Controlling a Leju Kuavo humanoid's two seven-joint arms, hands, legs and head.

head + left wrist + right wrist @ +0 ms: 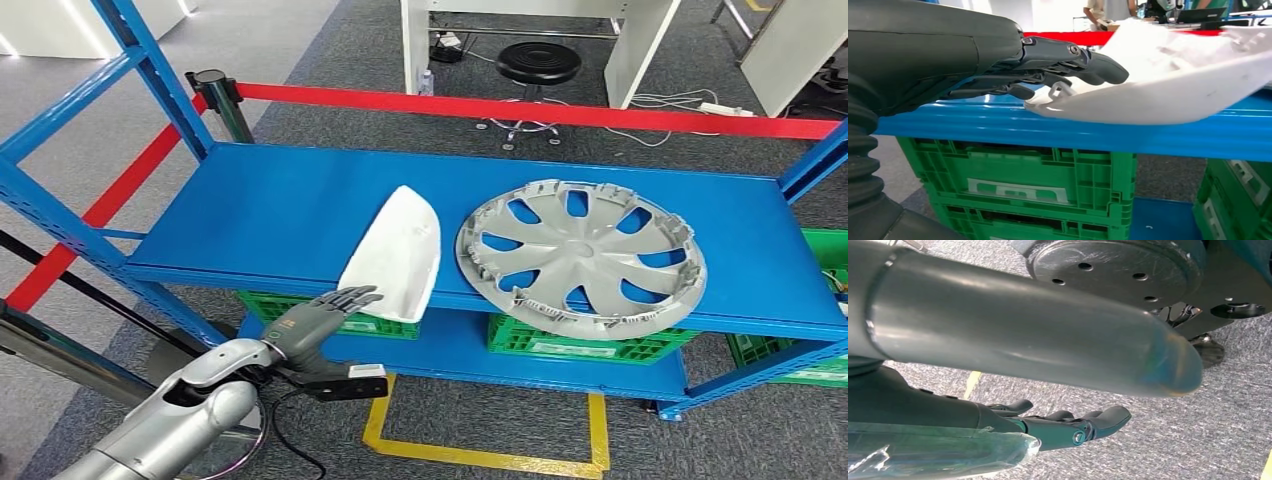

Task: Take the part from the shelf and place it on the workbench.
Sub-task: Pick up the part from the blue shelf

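Progress: early, nothing lifted | white part [395, 255] lies on the blue shelf [250, 215], near edge, left of the wheel cover [580, 255] | our left hand [318, 318] reaches its near end, fingers spread, holding nothing | our right hand [1068, 427] hangs empty, fingers loosely extended | left: grasp, carry to workbench.

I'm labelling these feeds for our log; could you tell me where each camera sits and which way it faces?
Head view: high on the body, facing down at the blue shelf, white part and wheel cover; left hand reaching in.
Left wrist view: behind that hand, level with the shelf edge, above a green crate.
Right wrist view: facing carpet, right hand hanging open.
Head and left wrist views share the white part.
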